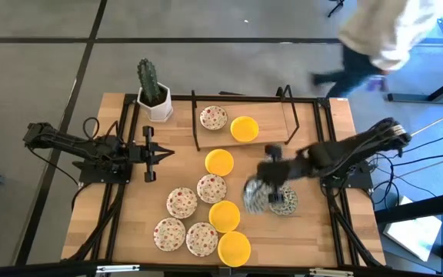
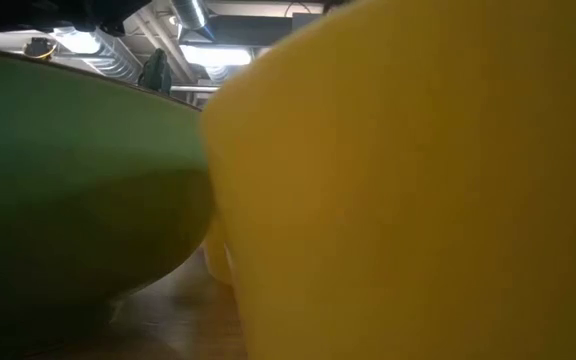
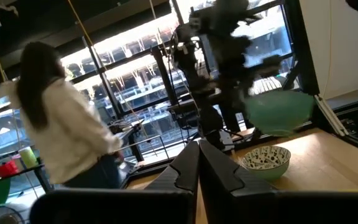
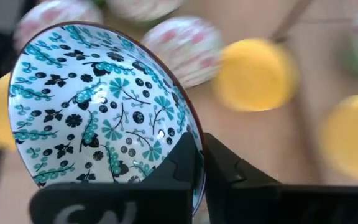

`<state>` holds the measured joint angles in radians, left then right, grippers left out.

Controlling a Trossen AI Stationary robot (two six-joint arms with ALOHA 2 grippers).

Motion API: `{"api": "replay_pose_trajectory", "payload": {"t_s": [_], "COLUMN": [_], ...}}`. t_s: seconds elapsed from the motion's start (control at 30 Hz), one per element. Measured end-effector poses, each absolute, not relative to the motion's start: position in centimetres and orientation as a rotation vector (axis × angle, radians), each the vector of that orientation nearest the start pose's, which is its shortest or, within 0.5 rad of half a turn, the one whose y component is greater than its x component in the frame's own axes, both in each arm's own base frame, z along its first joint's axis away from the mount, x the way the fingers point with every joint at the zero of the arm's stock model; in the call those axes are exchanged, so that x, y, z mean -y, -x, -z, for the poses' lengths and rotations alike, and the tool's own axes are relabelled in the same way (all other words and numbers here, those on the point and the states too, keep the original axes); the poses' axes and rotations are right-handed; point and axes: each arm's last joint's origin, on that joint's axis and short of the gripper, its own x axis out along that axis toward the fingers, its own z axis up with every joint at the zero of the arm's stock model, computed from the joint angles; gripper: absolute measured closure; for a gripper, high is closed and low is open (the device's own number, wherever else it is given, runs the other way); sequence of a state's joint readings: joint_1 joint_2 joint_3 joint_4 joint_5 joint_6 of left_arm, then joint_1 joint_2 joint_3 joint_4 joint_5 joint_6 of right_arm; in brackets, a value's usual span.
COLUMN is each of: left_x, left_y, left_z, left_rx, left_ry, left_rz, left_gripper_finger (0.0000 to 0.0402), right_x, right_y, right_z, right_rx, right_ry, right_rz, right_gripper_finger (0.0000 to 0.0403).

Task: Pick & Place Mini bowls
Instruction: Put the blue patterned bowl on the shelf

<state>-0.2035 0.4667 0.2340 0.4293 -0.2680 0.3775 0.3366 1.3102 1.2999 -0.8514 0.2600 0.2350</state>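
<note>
My right gripper (image 1: 263, 183) is over the table's right half, shut on a mini bowl (image 1: 254, 197) with a teal-and-black flower pattern inside (image 4: 98, 106). The left wrist view shows that bowl (image 3: 278, 112) above the table. A second bowl of the same pattern (image 1: 285, 203) rests on its base just beside it. Several red-speckled bowls (image 1: 181, 202) and yellow bowls (image 1: 224, 215) sit on the wood at the centre and near edge. My left gripper (image 1: 157, 152) waits shut at the left, touching nothing. My right gripper holds the patterned bowl by its rim (image 4: 190, 127). One finger (image 4: 182, 158) lies over the inside and the other (image 4: 222, 167) on the outside. The fingers come slanting down from the table's right side. The bowl is lifted clear and tilted.
A dark wire rack (image 1: 194, 123) at the far edge holds a red-speckled bowl (image 1: 213, 118) and a yellow one (image 1: 244, 128). A cactus in a white pot (image 1: 154, 96) stands at the far left. A person (image 1: 383, 35) moves beyond the far right corner. Two bowls (image 2: 418, 180) fill the low view.
</note>
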Motion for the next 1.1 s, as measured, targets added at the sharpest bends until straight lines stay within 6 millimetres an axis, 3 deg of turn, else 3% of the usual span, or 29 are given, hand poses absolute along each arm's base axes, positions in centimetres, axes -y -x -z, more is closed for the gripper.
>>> {"api": "replay_pose_trajectory", "payload": {"t_s": [0.3, 0.67, 0.93, 1.1], "left_x": [1.9, 1.9, 1.9, 1.9], "left_y": [-12.9, -12.9, -12.9, -12.9], "left_z": [-24.3, -24.5, -24.5, -24.5], "left_rx": [0.179, 0.194, 0.196, 0.195], "left_ry": [-0.332, -0.372, -0.372, -0.372], "left_rz": [-0.1, -0.108, -0.109, -0.109], "left_gripper_finger": [0.0397, 0.0399, 0.0398, 0.0399], "right_x": [2.1, 14.7, 21.5, 25.1], "right_y": [-23.7, -23.9, -25.1, -25.0], "right_z": [-37.0, -41.0, -38.3, -35.5], "right_rx": [-0.732, -0.756, -0.972, -1.118], "right_ry": [0.04, -0.019, -0.097, -0.121], "right_rz": [0.404, 0.595, 0.577, 0.555], "right_gripper_finger": [0.039, 0.039, 0.039, 0.039]}}
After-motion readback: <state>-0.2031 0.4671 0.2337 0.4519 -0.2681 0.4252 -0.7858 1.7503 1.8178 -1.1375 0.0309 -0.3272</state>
